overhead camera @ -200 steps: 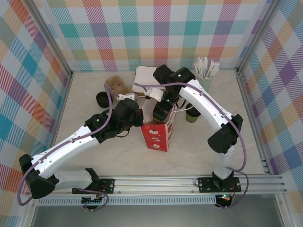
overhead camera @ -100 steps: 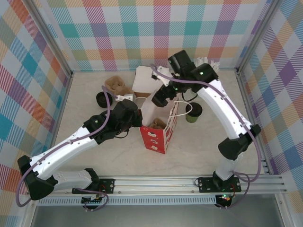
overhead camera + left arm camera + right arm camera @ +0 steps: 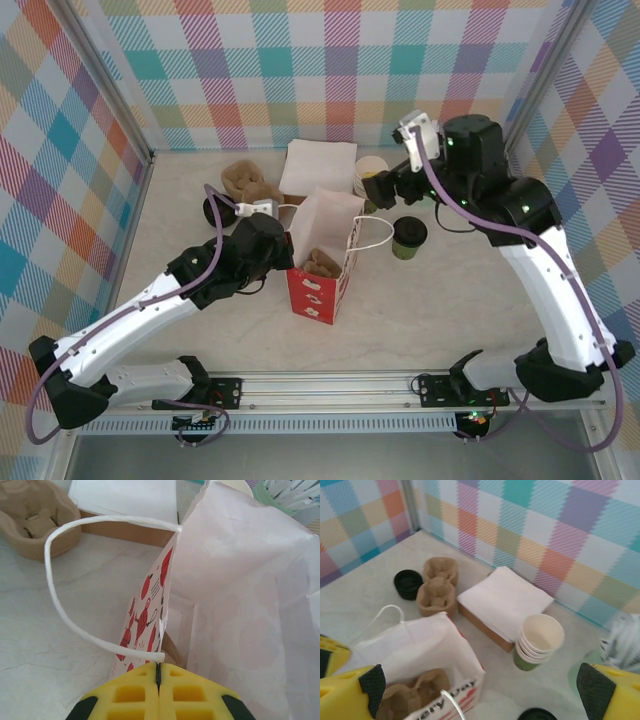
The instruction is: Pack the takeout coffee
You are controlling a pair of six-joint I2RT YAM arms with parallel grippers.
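White sticks cropped at right edge

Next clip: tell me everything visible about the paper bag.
The bag stands open and upright on the table, mid-workspace. It looks like paper, with red print outside and plain white inside, and has white twisted-cord handles at the rim. A brown cup carrier sits inside at the bottom. The left gripper has its jaws shut on the bag's near rim, by one handle's end.

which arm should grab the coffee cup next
Right. The open right gripper hangs free near the coffee cup, while the left gripper is shut on the bag rim, holding it open.
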